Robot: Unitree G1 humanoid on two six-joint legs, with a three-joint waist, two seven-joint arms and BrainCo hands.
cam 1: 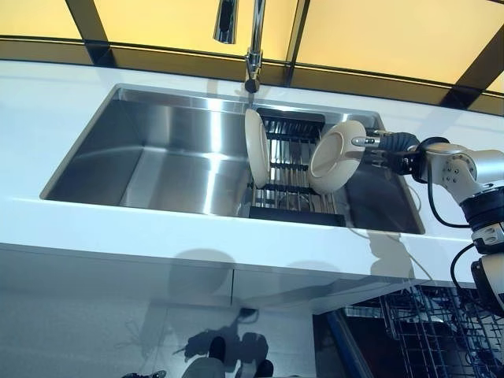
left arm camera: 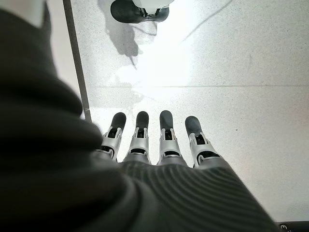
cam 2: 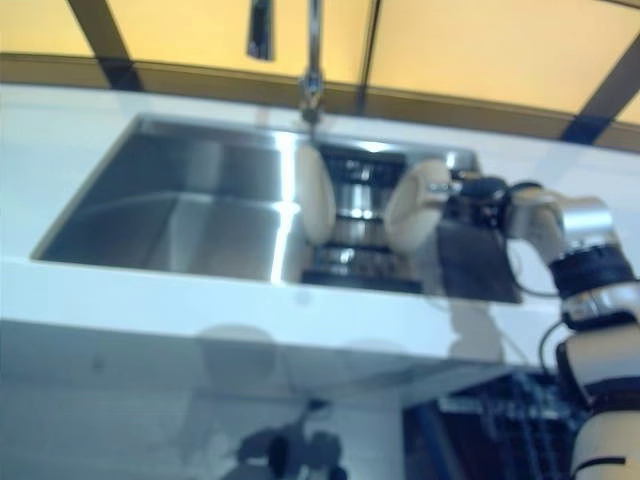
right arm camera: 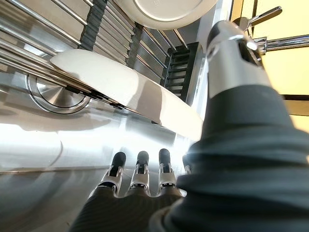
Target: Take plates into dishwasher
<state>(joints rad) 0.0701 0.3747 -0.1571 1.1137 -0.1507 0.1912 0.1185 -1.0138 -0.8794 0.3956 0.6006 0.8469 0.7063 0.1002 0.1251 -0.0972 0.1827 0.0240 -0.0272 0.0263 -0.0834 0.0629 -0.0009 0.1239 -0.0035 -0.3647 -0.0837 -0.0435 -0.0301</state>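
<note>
The right hand point(cam 1: 383, 149) reaches over the sink point(cam 1: 161, 161) to the right-hand cream plate point(cam 1: 337, 158), leaning in the black dish rack point(cam 1: 295, 206); its fingers point(right arm camera: 140, 169) lie straight beneath the rim, thumb above, nothing pinched yet. A loose closure could tip it against the left plate point(cam 1: 255, 148). The left hand point(left arm camera: 159, 145) hangs relaxed over the floor. The dishwasher basket point(cam 1: 429, 331) waits near right, below the bench point(cam 1: 197, 232).

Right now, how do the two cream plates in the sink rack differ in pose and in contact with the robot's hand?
The left cream round plate stands nearly upright on edge in the black dish rack, untouched; the right cream round plate leans over, its underside showing. The right hand is at the right plate's rim, its fingers straight, while the left plate has no hand near it. Both look alike in colour and sit in the steel sink.
</note>
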